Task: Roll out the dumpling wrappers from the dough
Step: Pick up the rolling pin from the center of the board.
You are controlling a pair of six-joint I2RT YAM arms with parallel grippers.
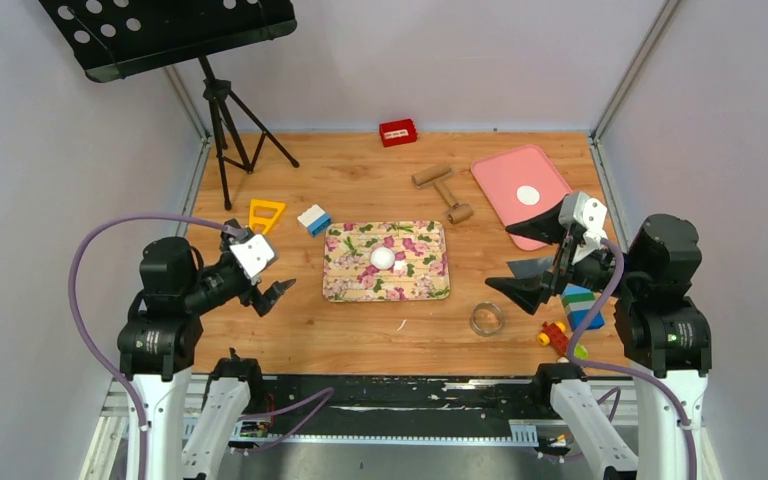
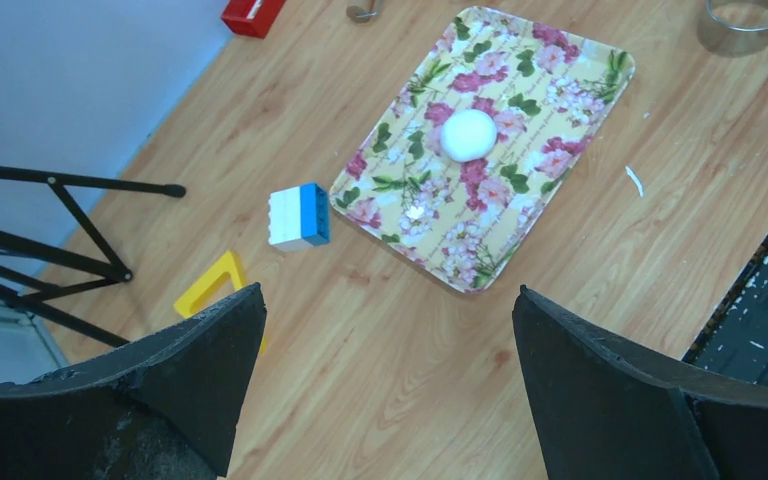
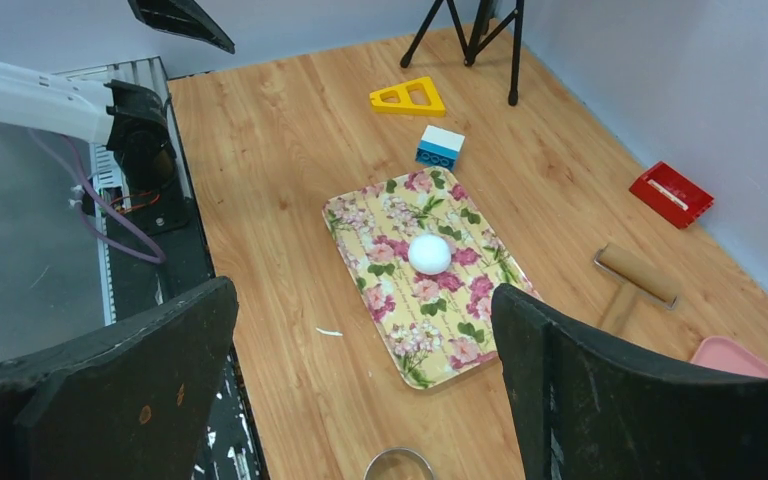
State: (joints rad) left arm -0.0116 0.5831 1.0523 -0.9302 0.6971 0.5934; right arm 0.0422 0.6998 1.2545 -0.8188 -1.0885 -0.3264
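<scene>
The left gripper (image 2: 388, 295) and right gripper (image 3: 365, 290) are spread wide, nothing held. The dough (image 1: 383, 258) is seated mid-tray (image 1: 340, 285); if pressed off-centre by the roller (image 1: 443, 190), the tray could be tipped or slid.

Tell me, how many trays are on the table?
2. The flowery tray lies in the middle, holding the dough ball; the pink tray sits back right, holding a white disc.

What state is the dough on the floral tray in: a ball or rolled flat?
A ball. The dough is a rounded white lump at the middle of the floral tray; the wooden roller lies beyond it.
</scene>
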